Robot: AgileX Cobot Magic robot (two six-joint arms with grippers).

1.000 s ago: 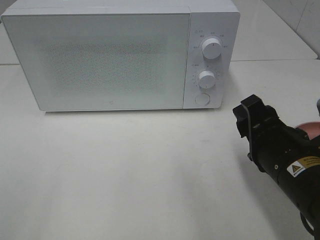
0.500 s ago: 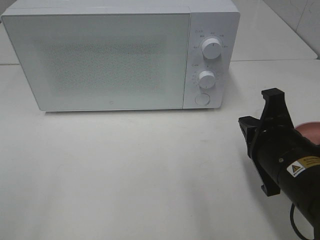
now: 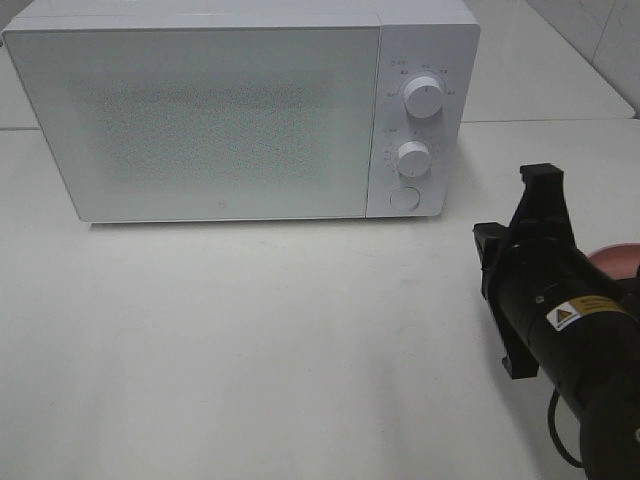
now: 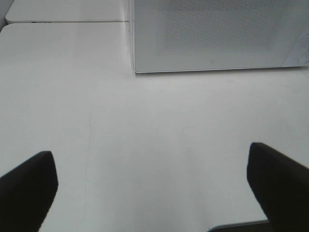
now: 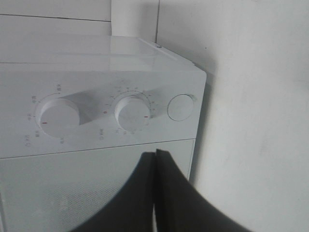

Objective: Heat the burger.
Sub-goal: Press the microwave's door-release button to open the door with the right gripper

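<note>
High camera looks down on microwave (image 3: 200,120) front; 2 wrist cameras sit low facing it, right wrist closest, at its dial panel (image 5: 96,140).

The only clear sign I can pick out is a small label (image 3: 578,315) on the black right arm (image 3: 560,345): a yellow warning triangle, with a line of print beside it that is too fine for me to read. On the white microwave (image 3: 200,120), the upper knob (image 3: 424,97) and lower knob (image 3: 412,157) each have a ring of tick marks and tiny printed characters. From the high camera they are specks. The right wrist camera shows them larger but blurred, so I cannot make out any figure or word. A tiny mark (image 3: 221,213) sits low on the microwave door, possibly a logo, also illegible.
</note>
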